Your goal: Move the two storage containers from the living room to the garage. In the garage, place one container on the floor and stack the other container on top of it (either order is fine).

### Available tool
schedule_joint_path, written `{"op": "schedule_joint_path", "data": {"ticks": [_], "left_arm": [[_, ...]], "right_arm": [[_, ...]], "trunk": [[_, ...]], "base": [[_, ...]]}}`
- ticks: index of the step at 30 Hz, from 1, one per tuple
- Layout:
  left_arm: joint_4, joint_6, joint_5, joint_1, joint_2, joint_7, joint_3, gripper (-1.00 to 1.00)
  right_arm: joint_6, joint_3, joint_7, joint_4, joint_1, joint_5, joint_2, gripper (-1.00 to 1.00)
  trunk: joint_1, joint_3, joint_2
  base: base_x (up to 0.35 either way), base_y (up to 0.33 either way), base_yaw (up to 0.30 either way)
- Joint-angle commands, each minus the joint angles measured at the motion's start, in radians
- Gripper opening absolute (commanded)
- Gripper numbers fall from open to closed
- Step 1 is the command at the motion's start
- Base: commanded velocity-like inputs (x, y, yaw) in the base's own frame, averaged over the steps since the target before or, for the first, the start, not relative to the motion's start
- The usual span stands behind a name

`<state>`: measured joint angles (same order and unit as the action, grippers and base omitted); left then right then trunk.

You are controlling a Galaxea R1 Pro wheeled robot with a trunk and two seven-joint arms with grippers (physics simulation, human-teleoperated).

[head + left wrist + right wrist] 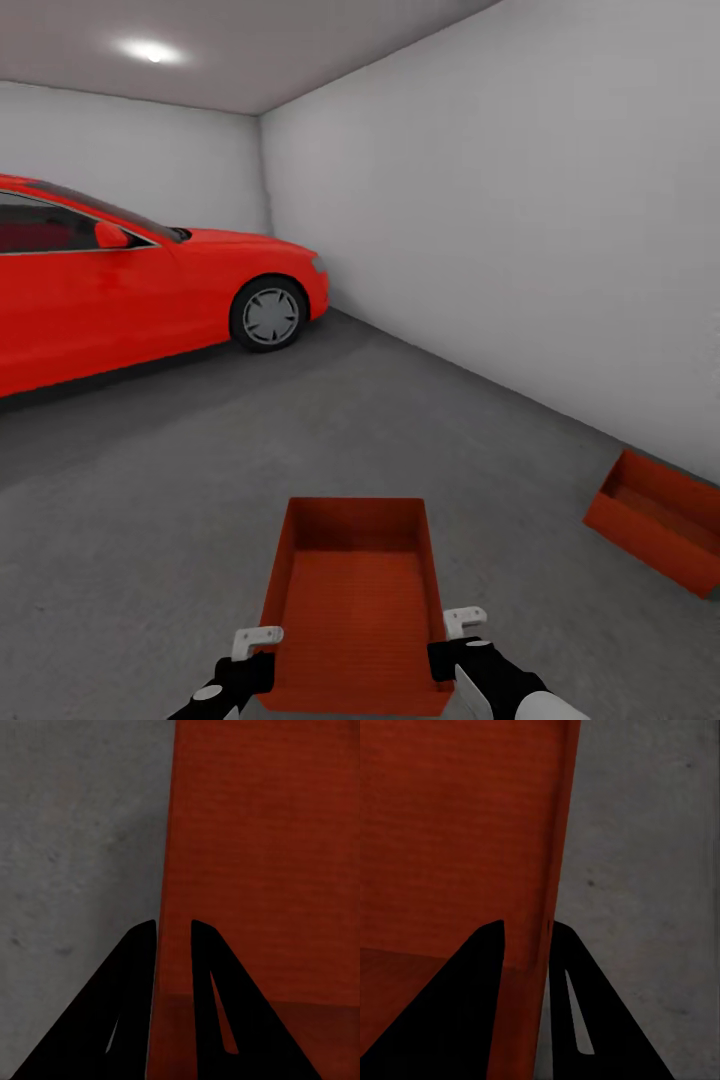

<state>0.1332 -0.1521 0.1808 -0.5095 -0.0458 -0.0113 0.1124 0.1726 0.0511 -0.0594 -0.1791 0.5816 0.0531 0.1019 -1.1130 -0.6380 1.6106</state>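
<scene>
Right hand (523, 926) grips container (457, 832) wall above floor (652, 870).

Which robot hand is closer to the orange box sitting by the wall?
The right gripper. It grips the right wall of the carried container, on the side toward the box by the wall. The left gripper holds the carried container's left wall, farther away.

White walls (520, 220), grey concrete floor (400, 420) (red car (130, 290) parked).
</scene>
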Motion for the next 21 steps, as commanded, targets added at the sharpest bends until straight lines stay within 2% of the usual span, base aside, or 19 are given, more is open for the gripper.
{"op": "schedule_joint_path", "data": {"ticks": [1,14,21], "left_arm": [[0.003,-0.003,0.005,-0.001,0.009,-0.006,0.025,-1.00],[0.003,-0.003,0.005,-0.001,0.009,-0.006,0.024,-1.00],[0.003,-0.003,0.005,-0.001,0.009,-0.006,0.025,-1.00]], "right_arm": [[0.007,0.067,0.044,0.003,0.000,-0.012,-0.001,-1.00],[0.007,0.067,0.045,0.003,0.000,-0.013,-0.001,-1.00],[0.007,0.067,0.046,0.003,0.000,-0.013,-0.001,-1.00]], "trunk": [[0.000,-0.001,0.000],[0.000,-0.001,0.000],[0.000,-0.001,0.000]], "base": [[0.172,0.096,-0.283],[0.138,0.032,-0.283],[0.039,0.001,-0.283]]}}
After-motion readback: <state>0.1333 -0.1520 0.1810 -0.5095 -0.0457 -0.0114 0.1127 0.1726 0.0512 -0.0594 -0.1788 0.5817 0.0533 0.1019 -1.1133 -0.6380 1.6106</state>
